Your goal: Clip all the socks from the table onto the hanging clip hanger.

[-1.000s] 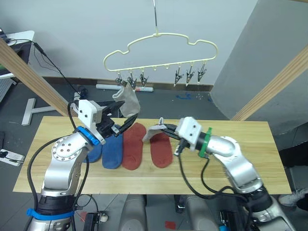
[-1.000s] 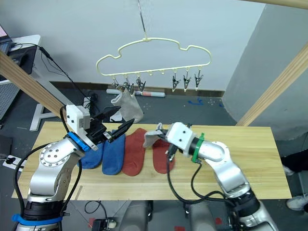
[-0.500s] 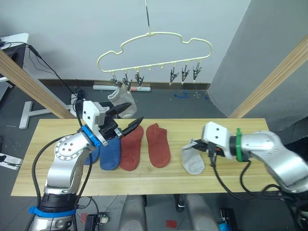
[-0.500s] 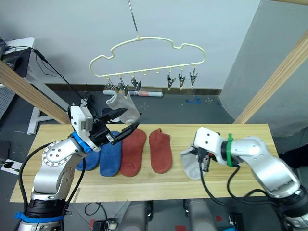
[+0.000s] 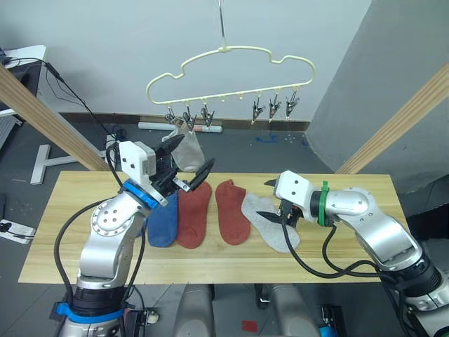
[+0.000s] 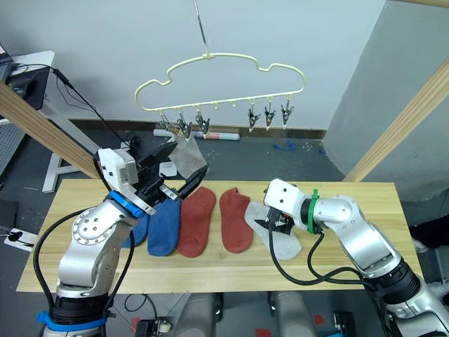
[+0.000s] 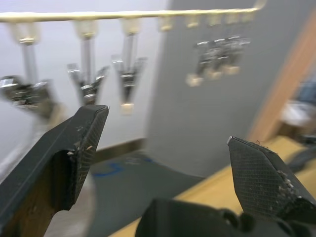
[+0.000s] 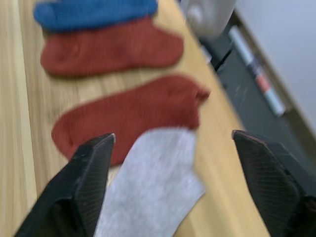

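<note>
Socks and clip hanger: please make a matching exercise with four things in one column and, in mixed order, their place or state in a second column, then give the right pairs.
1. grey sock
2. second grey sock
3. rust-red socks
4. right gripper

A. open above a sock
B. hanging from the clip hanger
C. flat on the table, under the right gripper
D. side by side on the table, between a blue sock and a grey one

Pairs: 1-B, 2-C, 3-D, 4-A
</note>
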Robot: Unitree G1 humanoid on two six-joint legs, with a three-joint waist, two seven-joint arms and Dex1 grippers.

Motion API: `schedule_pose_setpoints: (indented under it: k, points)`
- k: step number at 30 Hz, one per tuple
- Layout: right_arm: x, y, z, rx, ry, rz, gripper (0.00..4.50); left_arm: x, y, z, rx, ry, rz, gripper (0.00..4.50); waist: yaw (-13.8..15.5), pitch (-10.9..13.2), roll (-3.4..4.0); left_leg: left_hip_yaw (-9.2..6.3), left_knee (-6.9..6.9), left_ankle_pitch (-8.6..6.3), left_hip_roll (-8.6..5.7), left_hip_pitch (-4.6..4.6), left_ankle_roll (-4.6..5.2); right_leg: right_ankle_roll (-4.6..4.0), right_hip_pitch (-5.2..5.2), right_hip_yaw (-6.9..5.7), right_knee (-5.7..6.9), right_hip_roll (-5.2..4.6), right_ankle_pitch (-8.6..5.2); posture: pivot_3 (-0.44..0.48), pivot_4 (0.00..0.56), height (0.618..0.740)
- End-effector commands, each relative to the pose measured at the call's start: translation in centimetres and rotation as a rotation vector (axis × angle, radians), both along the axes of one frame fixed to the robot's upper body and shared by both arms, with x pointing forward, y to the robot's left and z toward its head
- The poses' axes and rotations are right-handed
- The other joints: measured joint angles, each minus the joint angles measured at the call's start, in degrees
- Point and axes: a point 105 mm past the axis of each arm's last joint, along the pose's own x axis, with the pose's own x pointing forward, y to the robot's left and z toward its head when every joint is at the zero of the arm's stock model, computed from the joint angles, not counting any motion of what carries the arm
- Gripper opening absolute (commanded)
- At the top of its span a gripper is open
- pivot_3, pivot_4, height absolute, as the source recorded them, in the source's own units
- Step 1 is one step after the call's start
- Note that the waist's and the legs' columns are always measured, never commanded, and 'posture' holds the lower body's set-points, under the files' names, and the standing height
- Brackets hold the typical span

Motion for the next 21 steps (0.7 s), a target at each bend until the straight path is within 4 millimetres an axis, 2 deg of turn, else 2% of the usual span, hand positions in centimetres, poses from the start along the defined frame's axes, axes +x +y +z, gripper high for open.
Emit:
schedule_pose_setpoints:
  k: [1, 5, 10, 13, 15, 21]
  points:
    - [-0.7, 0.6, 2.5, 0.089, -0.066, 0.030, 3.98, 0.3, 0.1, 0.5, -0.010, -0.060, 0.106, 4.50, 0.0, 0.0, 0.00, 0.00, 0.00, 0.00, 0.00, 0.00, 0.00, 0.00, 0.00, 0.00, 0.01, 0.00, 0.00, 0.010, 0.359, 0.703]
    - [-0.5, 0.6, 3.6, 0.137, -0.093, 0.016, 3.98, 1.0, -0.7, 0.0, -0.033, -0.065, 0.145, 4.50, -0.1, 0.0, 0.00, 0.03, 0.01, 0.00, -0.02, 0.01, 0.00, 0.00, 0.01, -0.01, 0.02, -0.01, 0.00, 0.004, 0.359, 0.703]
    - [-0.5, 0.7, 4.3, 0.160, -0.113, 0.008, 3.98, 2.1, -0.8, 0.8, -0.072, -0.099, 0.188, 4.50, -0.1, 0.0, -0.01, 0.01, 0.02, 0.00, -0.02, 0.00, 0.00, 0.00, 0.01, -0.02, 0.02, -0.01, 0.01, -0.009, 0.364, 0.703]
    - [-0.4, 0.6, 4.3, 0.159, -0.115, 0.004, 4.01, 2.6, -0.3, 1.1, -0.090, -0.114, 0.229, 3.89, -0.1, 0.0, -0.01, 0.03, 0.01, 0.00, -0.02, 0.00, 0.00, 0.00, 0.01, -0.02, 0.02, -0.01, 0.00, -0.016, 0.365, 0.703]
    - [-0.5, 0.6, 4.3, 0.160, -0.116, 0.003, 4.01, 2.7, -0.3, 1.1, -0.092, -0.115, 0.238, 3.33, -0.1, 0.0, -0.01, 0.05, 0.01, 0.00, -0.02, 0.00, 0.00, 0.00, 0.01, -0.01, 0.01, -0.01, 0.01, -0.016, 0.365, 0.703]
    - [-0.7, 0.9, 5.0, 0.192, -0.125, 0.021, 4.01, 3.3, -0.7, 0.9, -0.118, -0.106, 0.255, 3.33, -0.2, 0.0, -0.02, 0.04, 0.01, 0.00, -0.02, 0.00, 0.00, 0.00, 0.01, -0.03, 0.01, -0.01, 0.01, -0.017, 0.367, 0.703]
